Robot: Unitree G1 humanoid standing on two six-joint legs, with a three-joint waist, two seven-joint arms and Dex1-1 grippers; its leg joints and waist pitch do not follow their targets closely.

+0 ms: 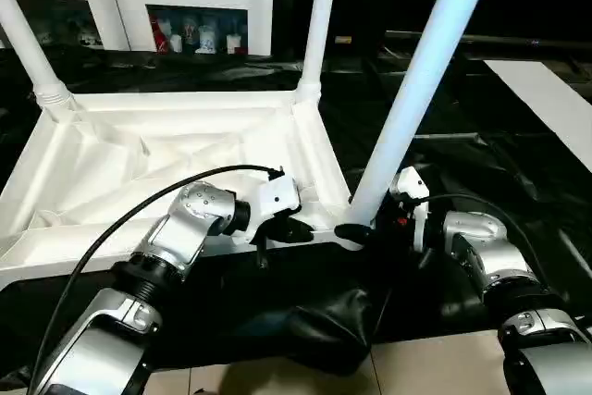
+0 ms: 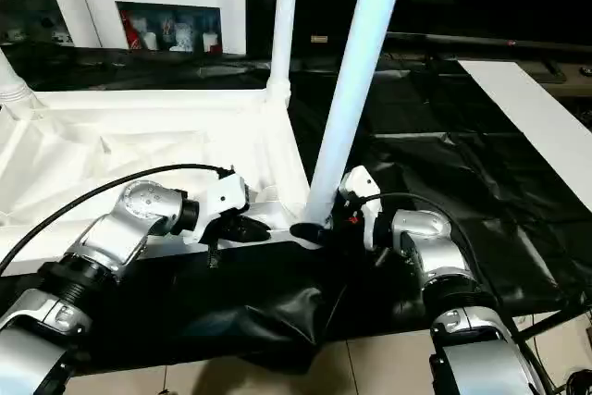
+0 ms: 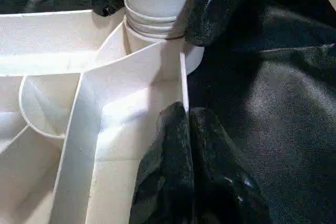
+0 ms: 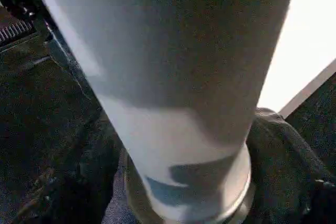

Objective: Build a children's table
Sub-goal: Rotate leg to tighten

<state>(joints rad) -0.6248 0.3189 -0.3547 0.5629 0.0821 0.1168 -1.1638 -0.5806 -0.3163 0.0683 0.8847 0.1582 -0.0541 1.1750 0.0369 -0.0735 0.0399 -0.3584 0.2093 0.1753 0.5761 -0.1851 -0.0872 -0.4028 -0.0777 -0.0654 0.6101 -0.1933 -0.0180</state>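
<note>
The white plastic square table top [image 1: 157, 159] is seen lying upside down on black sheeting [image 2: 444, 182], its ribbed underside turned upward. Three long white tapered tube legs are seen rising from its corners: one at the far left corner [image 1: 28, 48], one at the far right corner [image 1: 319, 20], and the nearest leg [image 1: 421, 80] standing in the round socket [image 3: 157, 30] at the near right corner, leaning slightly. A flat white board [image 2: 536, 122] lies well apart on the right.

The right gripper [image 2: 326, 219] is placed around the base of the nearest leg, its black fingers [image 3: 215, 3] parted on either side of the tube; whether they press on it cannot be told. The left gripper [image 1: 296, 227] is shut, its fingertips [image 3: 184, 129] pressed together at the top's rim just beside the socket.

The step in hand is judged to be the seating of this leg. For it to be done well, the top should be steadied by the left gripper, the leg brought upright in line with the socket, and turned or pressed evenly until its ringed collar meets the socket's lip.
</note>
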